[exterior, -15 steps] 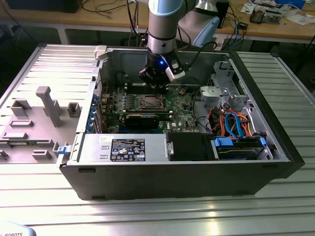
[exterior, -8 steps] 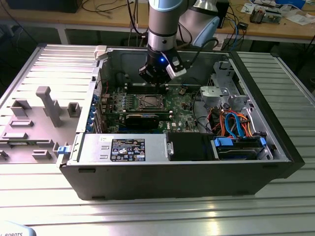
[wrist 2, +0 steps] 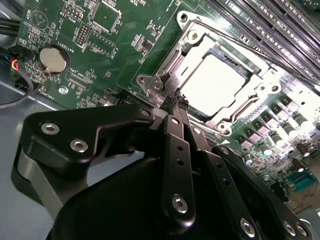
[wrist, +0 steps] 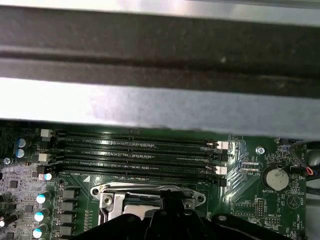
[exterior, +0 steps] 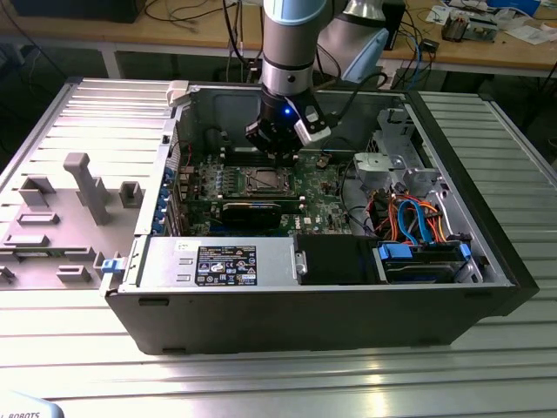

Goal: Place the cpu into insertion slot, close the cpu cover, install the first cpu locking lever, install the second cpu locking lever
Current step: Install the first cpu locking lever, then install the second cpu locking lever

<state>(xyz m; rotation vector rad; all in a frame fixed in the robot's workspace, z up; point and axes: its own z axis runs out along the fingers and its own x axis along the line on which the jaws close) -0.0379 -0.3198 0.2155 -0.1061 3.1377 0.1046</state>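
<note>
In the second wrist view the cpu (wrist 2: pixel 215 82) lies flat in the insertion slot (wrist 2: pixel 172 65), its silver top bright. The cpu cover (wrist 2: pixel 197 37), a silver frame, lies down around it. My gripper (wrist 2: pixel 177 99) has its black fingers shut together, with the tips at the slot's near corner; I cannot tell whether they touch anything. In the exterior view the gripper (exterior: pixel 283 158) hangs just above the far right edge of the insertion slot (exterior: pixel 264 181) inside the open computer case. In the first wrist view the slot's rim (wrist: pixel 150 191) sits below the memory slots.
A long black card (exterior: pixel 252 211) lies in front of the socket. A silver power supply (exterior: pixel 226 261) and a drive bay with blue and orange cables (exterior: pixel 418 218) fill the case front. Memory slots (wrist: pixel 140 150) run behind the socket, with a coin battery (wrist 2: pixel 52 59) beside it. A grey fixture plate (exterior: pixel 61 218) stands outside the case.
</note>
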